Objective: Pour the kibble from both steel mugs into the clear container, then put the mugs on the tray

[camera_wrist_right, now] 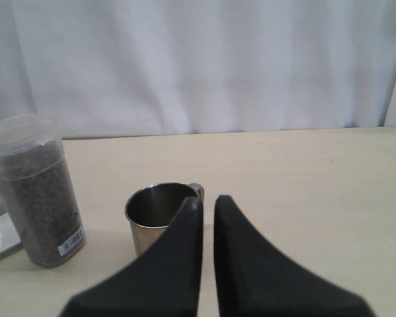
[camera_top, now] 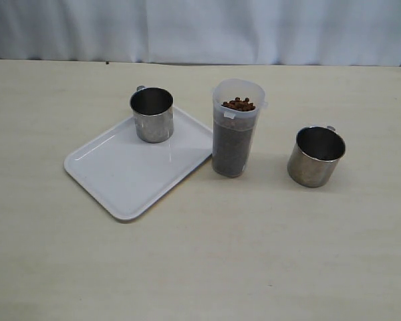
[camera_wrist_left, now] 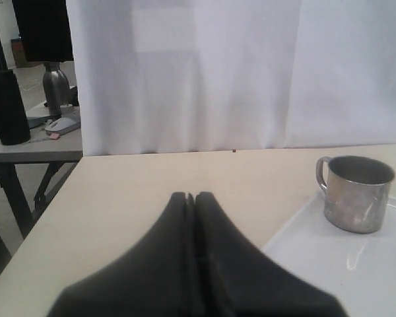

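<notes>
While I watch through both wrist cameras, the left gripper [camera_wrist_left: 190, 196] shows its black fingers pressed flat together, gripping nothing, well above the table [camera_wrist_left: 138, 178]. Ahead of it and off toward the middle lies the tray [camera_wrist_left: 330, 264]. Its near corner sits well away from the fingers. Further ahead on the tray stands the tray mug [camera_wrist_left: 355, 195], upright, well apart from the fingertips.

The right gripper [camera_wrist_right: 208, 199] is drawn in too, with only a sliver between the tips and nothing in it. Well ahead of those tips stands the table mug [camera_wrist_right: 160, 221], upright on the bare table, its near wall partly hidden behind one finger. The finger does not touch it. Ahead and further toward the middle stands the container [camera_wrist_right: 39, 191], upright, packed with kibble [camera_wrist_right: 43, 198] almost to the rim.

From the exterior camera I see neither gripper. The container stands between the two mugs, close against the tray's edge; I cannot tell if they touch. The tray mug occupies the tray's far corner. Behind everything hangs a white curtain [camera_top: 200, 27].
</notes>
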Controlling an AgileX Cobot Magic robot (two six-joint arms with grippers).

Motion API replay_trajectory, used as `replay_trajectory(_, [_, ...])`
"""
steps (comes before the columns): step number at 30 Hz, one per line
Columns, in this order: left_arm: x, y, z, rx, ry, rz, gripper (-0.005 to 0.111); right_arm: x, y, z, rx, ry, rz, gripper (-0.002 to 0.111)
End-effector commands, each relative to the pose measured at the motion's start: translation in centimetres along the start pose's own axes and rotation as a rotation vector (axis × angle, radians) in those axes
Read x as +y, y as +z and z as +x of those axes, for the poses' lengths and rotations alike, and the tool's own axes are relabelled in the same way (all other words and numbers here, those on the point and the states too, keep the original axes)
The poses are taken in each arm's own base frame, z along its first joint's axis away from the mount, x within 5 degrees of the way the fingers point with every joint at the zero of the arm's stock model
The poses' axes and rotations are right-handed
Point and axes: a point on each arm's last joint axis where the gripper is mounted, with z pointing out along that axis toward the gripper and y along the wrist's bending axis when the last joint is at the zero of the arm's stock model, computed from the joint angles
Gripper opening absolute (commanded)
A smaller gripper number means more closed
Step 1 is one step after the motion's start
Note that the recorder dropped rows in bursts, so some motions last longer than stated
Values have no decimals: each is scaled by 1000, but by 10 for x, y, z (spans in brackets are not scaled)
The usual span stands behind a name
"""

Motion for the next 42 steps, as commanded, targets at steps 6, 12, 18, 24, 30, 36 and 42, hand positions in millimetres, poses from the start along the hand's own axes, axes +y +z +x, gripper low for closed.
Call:
replay_trajectory(6, [-1, 0, 0, -11, -11, 8, 0, 0, 0, 1, -3, -7, -4, 5])
replay_trajectory(12, [-1, 0, 0, -11, -11, 11, 0, 0, 0, -1, -21, -14, -5, 5])
replay_trajectory(18, [-1, 0, 0, -12, -2, 21, 0, 0, 0, -5, -66, -14, -7, 5])
replay_trajectory(24, [-1, 0, 0, -12, -2, 21, 0, 1, -2, -19, -223, -13, -13, 5])
replay_trajectory(30, [-1, 0, 0, -12, -2, 21, 0, 2, -11, -42, -494, -13, -25, 5])
replay_trajectory(36, [-1, 0, 0, -12, -2, 21, 0, 3, -23, -60, -728, 80, -69, 5])
replay_trajectory(42, [-1, 0, 0, -12, -2, 21, 0, 4, -8, -41, -458, 226, -95, 5])
